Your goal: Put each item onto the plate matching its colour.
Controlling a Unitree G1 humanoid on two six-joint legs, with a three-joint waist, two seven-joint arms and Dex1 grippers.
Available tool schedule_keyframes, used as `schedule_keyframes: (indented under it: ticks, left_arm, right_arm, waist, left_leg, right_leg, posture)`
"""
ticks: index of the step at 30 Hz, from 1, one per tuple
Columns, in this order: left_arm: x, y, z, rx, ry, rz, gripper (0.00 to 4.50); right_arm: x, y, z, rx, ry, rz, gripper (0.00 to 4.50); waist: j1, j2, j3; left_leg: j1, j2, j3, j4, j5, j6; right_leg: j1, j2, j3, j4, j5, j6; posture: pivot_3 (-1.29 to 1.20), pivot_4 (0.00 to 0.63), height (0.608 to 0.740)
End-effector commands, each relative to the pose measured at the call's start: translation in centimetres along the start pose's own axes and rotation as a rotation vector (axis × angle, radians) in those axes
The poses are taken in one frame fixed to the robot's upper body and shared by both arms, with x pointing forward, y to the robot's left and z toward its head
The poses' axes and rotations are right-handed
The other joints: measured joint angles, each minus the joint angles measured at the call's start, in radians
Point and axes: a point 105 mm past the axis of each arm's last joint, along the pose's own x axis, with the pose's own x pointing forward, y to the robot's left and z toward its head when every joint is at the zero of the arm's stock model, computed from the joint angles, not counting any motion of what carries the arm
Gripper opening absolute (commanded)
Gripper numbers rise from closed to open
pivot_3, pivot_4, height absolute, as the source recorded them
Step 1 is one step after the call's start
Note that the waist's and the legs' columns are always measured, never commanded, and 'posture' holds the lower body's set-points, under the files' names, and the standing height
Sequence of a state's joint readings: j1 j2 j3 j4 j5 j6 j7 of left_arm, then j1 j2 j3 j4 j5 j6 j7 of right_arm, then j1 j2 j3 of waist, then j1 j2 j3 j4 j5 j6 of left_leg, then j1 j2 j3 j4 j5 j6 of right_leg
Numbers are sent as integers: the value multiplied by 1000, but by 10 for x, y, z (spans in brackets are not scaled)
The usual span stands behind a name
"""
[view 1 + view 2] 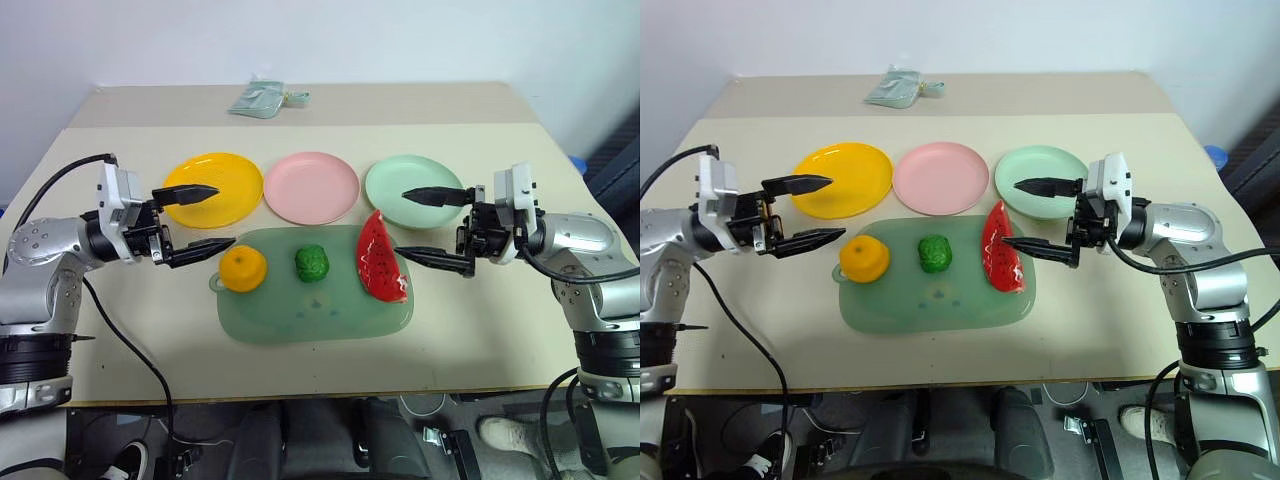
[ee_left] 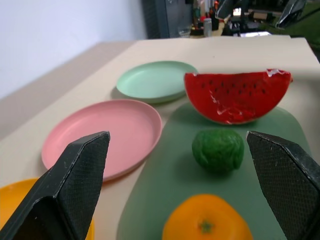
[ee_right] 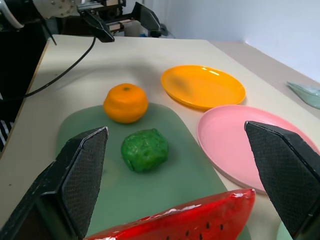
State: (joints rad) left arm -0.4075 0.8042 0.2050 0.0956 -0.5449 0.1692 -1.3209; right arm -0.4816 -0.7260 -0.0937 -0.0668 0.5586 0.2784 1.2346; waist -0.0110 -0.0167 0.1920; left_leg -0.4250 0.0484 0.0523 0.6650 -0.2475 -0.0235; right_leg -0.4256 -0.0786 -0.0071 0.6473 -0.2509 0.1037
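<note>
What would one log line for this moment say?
left gripper open | right gripper open | orange, green fruit, watermelon wedge on mat | plates unfilled

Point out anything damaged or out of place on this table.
The watermelon wedge has white chipped spots in its red paint. A crumpled pale packet lies at the table's far edge, apart from the plates. Nothing is spilled.

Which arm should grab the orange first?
Left. The left gripper is open right beside the orange, with the yellow plate just behind it. The right gripper sits by the watermelon wedge.
</note>
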Motion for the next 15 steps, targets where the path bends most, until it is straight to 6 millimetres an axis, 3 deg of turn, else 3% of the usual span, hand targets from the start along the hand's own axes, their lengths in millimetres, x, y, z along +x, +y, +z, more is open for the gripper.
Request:
schedule_keyframes:
  ticks: [1, 4, 15]
  left_arm:
    - [-1, -6, -9, -48, 45, -46, 4500]
    - [10, -17, -14, -209, 26, -134, 4500]
    - [27, -11, -49, 12, 203, -146, 4500]
  right_arm:
    - [-3, 2, 9, -10, -16, 9, 4471]
    - [-9, 7, 9, 9, 17, 26, 4471]
    - [-12, 12, 15, -4, 23, 2, 4471]
  waist:
    - [1, 0, 0]
    - [6, 0, 0]
    - [2, 0, 0]
  left_leg:
    - [0, 0, 0, 0, 0, 0]
    - [0, 0, 0, 0, 0, 0]
    - [0, 0, 0, 0, 0, 0]
  right_leg:
    - [0, 0, 0, 0, 0, 0]
    - [0, 0, 0, 0, 0, 0]
    - [0, 0, 0, 0, 0, 0]
  posture:
    - [0, 150, 740]
    - [0, 150, 740]
    - [0, 150, 740]
